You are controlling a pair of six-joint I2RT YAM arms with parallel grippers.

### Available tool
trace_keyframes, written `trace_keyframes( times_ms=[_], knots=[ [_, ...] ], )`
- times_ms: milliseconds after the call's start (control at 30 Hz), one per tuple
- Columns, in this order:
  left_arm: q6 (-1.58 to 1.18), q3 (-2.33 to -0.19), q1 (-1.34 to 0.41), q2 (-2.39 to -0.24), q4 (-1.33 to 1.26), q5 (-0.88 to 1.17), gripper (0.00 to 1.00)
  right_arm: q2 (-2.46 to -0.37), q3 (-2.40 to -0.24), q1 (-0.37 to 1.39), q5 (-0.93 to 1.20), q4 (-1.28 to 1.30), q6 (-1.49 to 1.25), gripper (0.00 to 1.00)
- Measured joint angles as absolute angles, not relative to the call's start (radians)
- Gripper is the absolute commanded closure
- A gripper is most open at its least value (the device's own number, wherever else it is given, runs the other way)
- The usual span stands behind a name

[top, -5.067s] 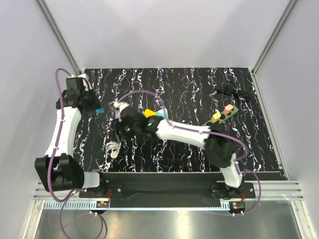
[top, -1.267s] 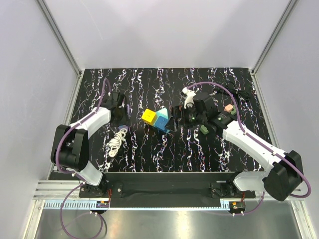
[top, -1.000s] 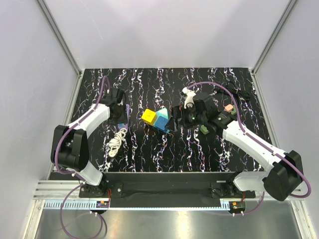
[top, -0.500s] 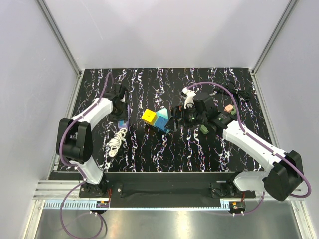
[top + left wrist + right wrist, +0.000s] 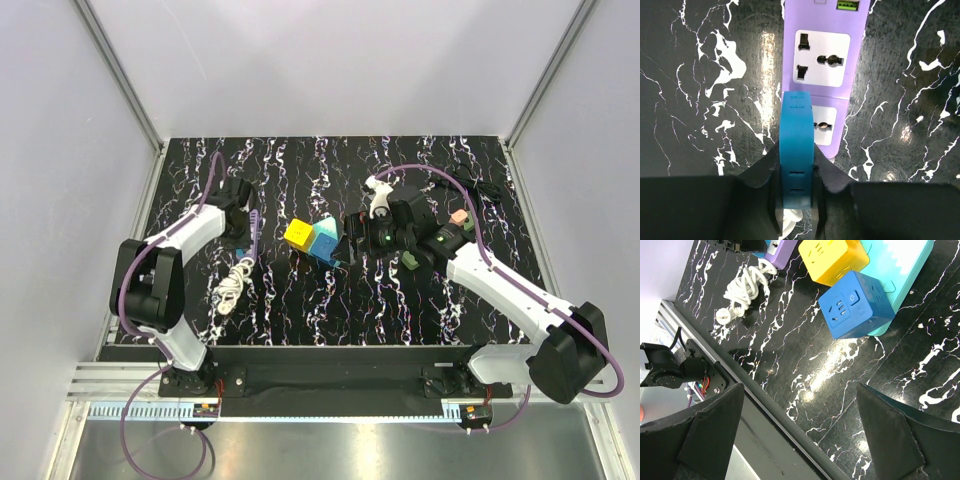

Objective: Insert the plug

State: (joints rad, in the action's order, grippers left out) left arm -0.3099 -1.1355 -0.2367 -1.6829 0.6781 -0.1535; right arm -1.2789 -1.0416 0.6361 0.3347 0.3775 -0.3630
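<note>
Marbled table [image 5: 700, 165], left gripper [image 5: 796, 169] clamping blue plug [image 5: 796, 127], lengthwise along purple strip [image 5: 822, 75]

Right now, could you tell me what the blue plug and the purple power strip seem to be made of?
Blue rectangular plug: probably moulded matte plastic, given its even colour and small pressed slots. Purple power strip: likely smooth plastic, judging by its flat white socket faces and crisp moulded edges.

The table top [image 5: 700, 75] is glossy black with white marbling and catches bright glare. The purple power strip [image 5: 822, 65] and the blue plug [image 5: 796, 150] look like smooth, matt plastic.
</note>
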Motion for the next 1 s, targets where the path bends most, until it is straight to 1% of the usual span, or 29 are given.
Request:
trace_keyframes(
  times_ms=[267,433,533,567,600,667,800,900,1000],
  knots=[
    [-0.326,-1.114,-0.213,-1.668,0.651,-0.135,1.0,-1.277,-1.034,0.636,0.335,0.368,-0.363,0.0],
    [-0.315,-1.145,-0.211,-1.695,0.679,-0.13,1.0,-1.277,-1.032,0.636,0.335,0.364,-0.363,0.0],
    [-0.313,-1.16,-0.21,-1.706,0.694,-0.128,0.82,-1.277,-1.031,0.636,0.335,0.364,-0.363,0.0],
    [-0.312,-1.163,-0.21,-1.708,0.696,-0.128,0.72,-1.277,-1.031,0.636,0.335,0.364,-0.363,0.0],
    [-0.311,-1.166,-0.21,-1.709,0.701,-0.128,0.67,-1.277,-1.031,0.636,0.335,0.364,-0.363,0.0],
    [-0.309,-1.171,-0.207,-1.727,0.702,-0.128,0.64,-1.277,-1.031,0.636,0.335,0.364,-0.363,0.0],
    [-0.302,-1.198,-0.202,-1.744,0.716,-0.128,0.47,-1.277,-1.031,0.636,0.336,0.364,-0.363,0.0],
    [-0.303,-1.211,-0.199,-1.748,0.731,-0.128,0.43,-1.277,-1.031,0.636,0.336,0.364,-0.363,0.0],
    [-0.302,-1.224,-0.199,-1.749,0.748,-0.128,0.41,-1.277,-1.031,0.636,0.336,0.364,-0.363,0.0]
  ],
)
